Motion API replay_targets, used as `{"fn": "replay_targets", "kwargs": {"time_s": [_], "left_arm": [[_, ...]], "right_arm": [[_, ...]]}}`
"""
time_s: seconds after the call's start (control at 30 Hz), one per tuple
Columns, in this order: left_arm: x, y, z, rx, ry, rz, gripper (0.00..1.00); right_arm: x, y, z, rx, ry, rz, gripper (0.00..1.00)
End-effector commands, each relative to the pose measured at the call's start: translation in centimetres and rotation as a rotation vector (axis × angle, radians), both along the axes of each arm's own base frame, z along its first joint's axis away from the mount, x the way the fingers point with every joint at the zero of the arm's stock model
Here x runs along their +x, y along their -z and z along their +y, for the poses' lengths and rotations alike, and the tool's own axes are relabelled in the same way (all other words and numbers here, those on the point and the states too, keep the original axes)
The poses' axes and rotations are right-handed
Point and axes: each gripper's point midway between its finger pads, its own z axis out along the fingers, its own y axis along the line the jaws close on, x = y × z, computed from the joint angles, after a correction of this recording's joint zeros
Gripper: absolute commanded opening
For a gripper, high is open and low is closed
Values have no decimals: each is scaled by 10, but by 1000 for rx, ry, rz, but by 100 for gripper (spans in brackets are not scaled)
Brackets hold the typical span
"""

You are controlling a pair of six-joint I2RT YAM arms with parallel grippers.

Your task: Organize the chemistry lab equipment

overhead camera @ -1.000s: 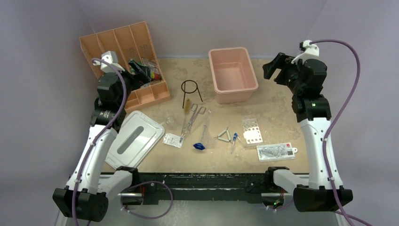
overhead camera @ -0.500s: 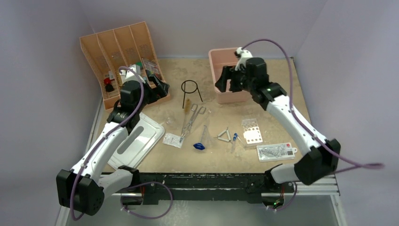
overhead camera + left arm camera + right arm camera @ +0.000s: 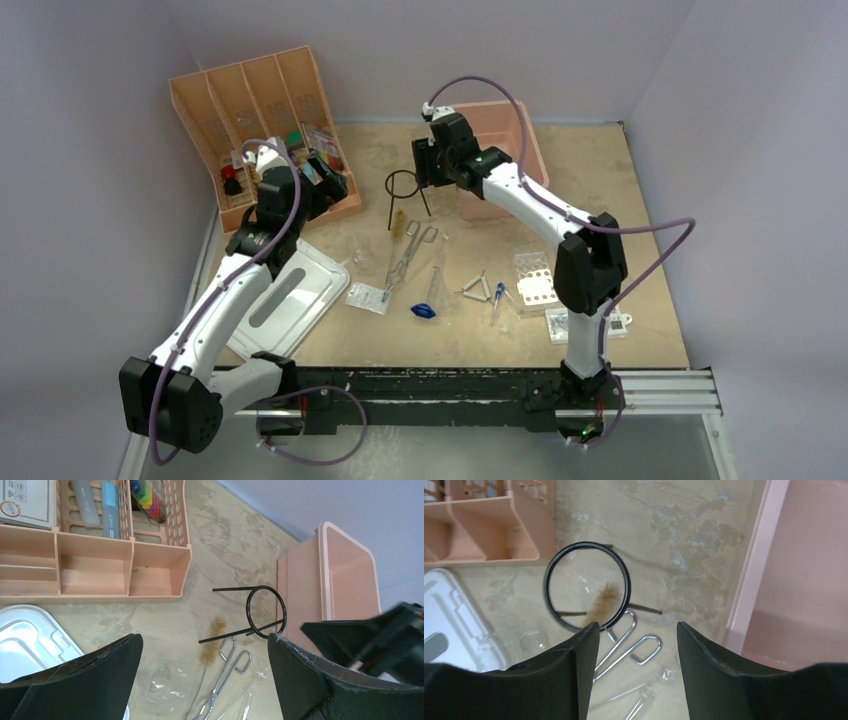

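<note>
Along the near table (image 3: 460, 345) edge, left to right: white lid (image 3: 285, 295), clear packet (image 3: 367, 297), blue bulb (image 3: 422, 311), blue-tipped dropper (image 3: 497, 297), clear well rack (image 3: 533, 279), then a second packet (image 3: 556, 324) half hidden behind the right arm. Bare strip between these and the front rail. Mid-table, metal forceps (image 3: 408, 252) close beside clear glass flask (image 3: 361, 257) and a brush (image 3: 398, 222). Beyond, black wire ring tripod (image 3: 403, 188) upright in the gap between orange tray (image 3: 210, 105) and pink tub (image 3: 510, 125). Holds the right tool (image 3: 636, 630) over the ring and forceps handles, jaws apart, nothing between, tub wall just beside. Spreads the left tool (image 3: 202, 642) wide and empty by the tray's near corner.
</note>
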Motion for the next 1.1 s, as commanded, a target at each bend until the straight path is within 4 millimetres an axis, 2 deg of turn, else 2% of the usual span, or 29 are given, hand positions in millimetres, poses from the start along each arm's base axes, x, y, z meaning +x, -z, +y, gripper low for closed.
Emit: {"fn": "replay_targets", "kwargs": {"time_s": [0.0, 0.17, 0.33, 0.67, 0.87, 1.0, 1.07], "left_arm": [[-2, -13, -1, -57, -22, -43, 95], [-3, -7, -2, -63, -18, -24, 93], [-3, -6, -2, -61, -19, -19, 93], [-10, -6, 2, -37, -20, -11, 92], [-12, -7, 4, -43, -27, -13, 91], [-14, -10, 5, -42, -33, -22, 91], [-15, -12, 7, -39, -37, -26, 91]], "right_arm": [[21, -8, 5, -9, 31, -34, 59], [31, 6, 20, -1, 13, -16, 60], [37, 33, 28, -35, 12, 11, 58], [43, 53, 33, -157, 17, -35, 33], [50, 39, 29, -194, 54, -92, 14], [55, 17, 31, -152, 73, -133, 1], [56, 2, 35, -111, 81, -154, 0]]}}
